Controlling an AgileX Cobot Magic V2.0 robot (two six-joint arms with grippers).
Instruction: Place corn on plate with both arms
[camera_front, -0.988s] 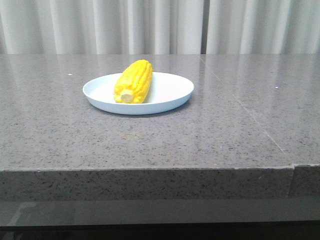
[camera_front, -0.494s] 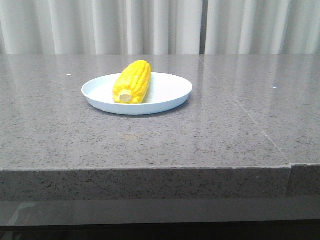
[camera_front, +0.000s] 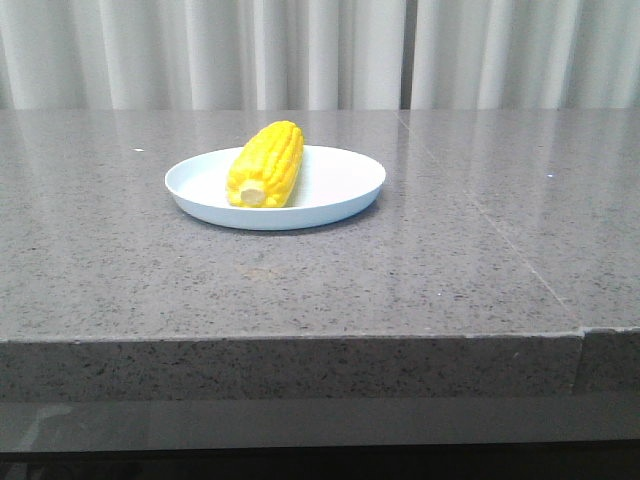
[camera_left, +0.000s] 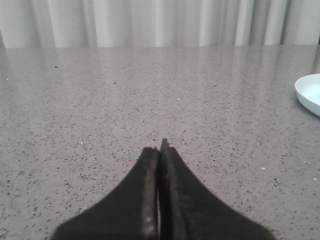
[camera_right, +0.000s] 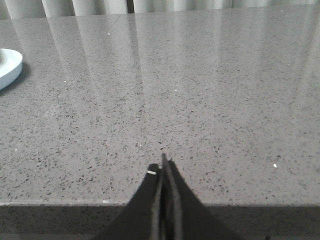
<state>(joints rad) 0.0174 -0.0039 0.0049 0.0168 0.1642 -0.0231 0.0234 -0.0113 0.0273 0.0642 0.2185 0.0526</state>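
Observation:
The yellow corn (camera_front: 266, 163) lies on the pale blue-white plate (camera_front: 340, 180) in the front view, its pale cob end toward me. No arm shows in the front view. My left gripper (camera_left: 160, 149) is shut and empty over bare table, with the plate's rim (camera_left: 309, 93) far off to one side. My right gripper (camera_right: 163, 162) is shut and empty near the table's front edge, with the plate's rim (camera_right: 9, 66) far off to the other side. The corn is out of view in both wrist views.
The grey speckled stone table (camera_front: 450, 260) has a front edge (camera_front: 300, 340) and a seam running back on the right (camera_front: 500, 235). Pale curtains (camera_front: 320, 50) hang behind it.
The plate and corn sit in almost the same spot; the picture shifts by a few pixels only. No arm shows in any front frame.

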